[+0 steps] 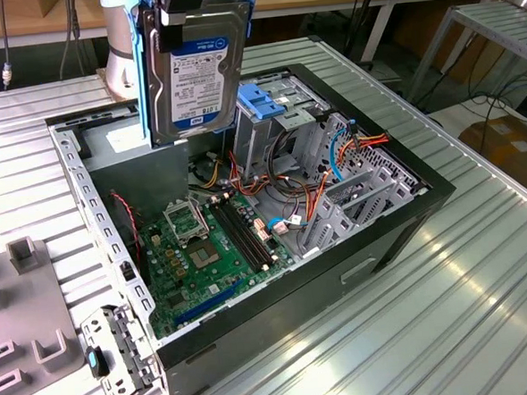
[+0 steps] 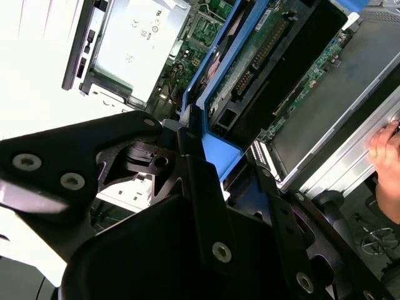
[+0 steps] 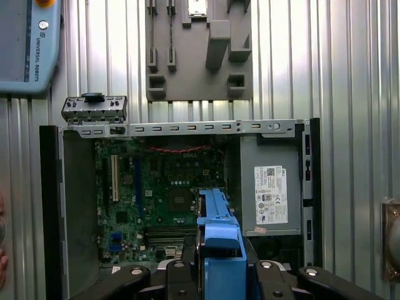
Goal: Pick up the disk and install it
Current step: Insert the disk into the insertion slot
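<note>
Above the open computer case (image 1: 391, 234), over one corner of it, the disk (image 1: 193, 72) hangs in the gripper (image 1: 181, 4), which is clenched on its upper end (blue side rails (image 1: 142, 80) pinched). Held high, likely to clear the case walls and cables (image 1: 367, 142). Long axis vertical, label (image 1: 200, 85) face upright, connector end (image 2: 250, 69) pointing up toward the gripper.

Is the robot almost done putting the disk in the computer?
About halfway. Done: the disk is picked up, clamped at its blue rail by the gripper. In hand: it hangs upright over the open computer case. Left: installing it, because it is not yet seated anywhere inside.
</note>
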### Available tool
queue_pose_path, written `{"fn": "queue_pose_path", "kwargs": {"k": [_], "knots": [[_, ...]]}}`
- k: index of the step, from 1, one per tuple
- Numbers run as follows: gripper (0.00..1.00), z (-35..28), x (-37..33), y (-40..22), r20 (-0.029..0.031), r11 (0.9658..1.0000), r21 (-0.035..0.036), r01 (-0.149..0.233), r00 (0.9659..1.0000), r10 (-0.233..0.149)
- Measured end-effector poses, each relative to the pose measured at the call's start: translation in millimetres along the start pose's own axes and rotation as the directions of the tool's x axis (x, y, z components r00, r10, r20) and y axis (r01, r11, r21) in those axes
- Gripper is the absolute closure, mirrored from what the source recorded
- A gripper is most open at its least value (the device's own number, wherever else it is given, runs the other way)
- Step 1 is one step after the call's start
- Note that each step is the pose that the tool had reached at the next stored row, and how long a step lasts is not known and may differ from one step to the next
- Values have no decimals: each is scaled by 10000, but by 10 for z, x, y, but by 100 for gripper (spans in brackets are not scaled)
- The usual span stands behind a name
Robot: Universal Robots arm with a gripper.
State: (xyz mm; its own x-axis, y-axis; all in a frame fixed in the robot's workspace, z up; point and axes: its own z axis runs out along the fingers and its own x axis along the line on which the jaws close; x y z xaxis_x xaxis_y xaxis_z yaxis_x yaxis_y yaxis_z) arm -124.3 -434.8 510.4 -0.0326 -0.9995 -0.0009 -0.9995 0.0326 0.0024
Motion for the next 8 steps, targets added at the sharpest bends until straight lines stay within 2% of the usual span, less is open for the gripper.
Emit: {"fn": "queue_pose_path", "kwargs": {"k": [8], "knots": [[63, 6, 63, -3, -2, 10000, -2, 0, 10000, 0]]}}
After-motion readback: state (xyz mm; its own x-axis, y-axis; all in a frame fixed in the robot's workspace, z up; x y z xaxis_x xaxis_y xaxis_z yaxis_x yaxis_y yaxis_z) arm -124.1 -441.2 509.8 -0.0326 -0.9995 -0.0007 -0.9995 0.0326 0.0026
